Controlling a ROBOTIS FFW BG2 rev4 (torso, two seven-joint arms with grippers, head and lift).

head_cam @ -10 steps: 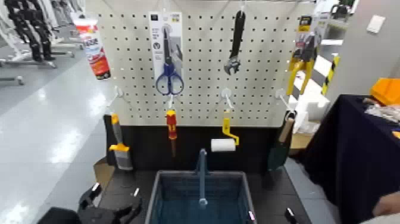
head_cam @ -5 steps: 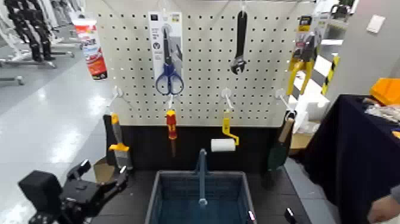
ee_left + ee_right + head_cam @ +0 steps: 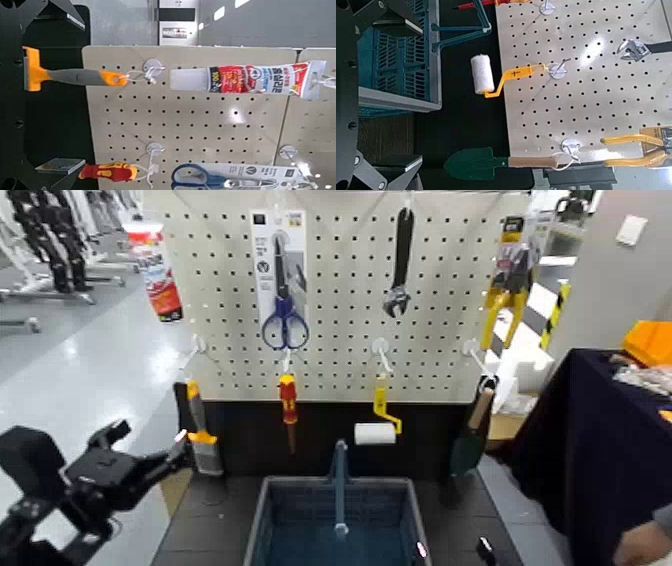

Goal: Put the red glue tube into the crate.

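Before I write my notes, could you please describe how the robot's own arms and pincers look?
The left arm is black, with blocky joint housings and small pale markings. Its pincer has slim, dark, angular fingers. The right pincer shows only dark tips with small bright spots.

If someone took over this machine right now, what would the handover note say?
Left claw: open, empty, low left of the perforated beige board.
Right claw: open, empty, low at the crate's right.
Red-and-white soft glue tube: hanging at the board's upper left.
Blue-grey slotted plastic crate: below the board, centre.
Done: tube not yet gripped.
Left: grip it, unhook it, put it in the crate.
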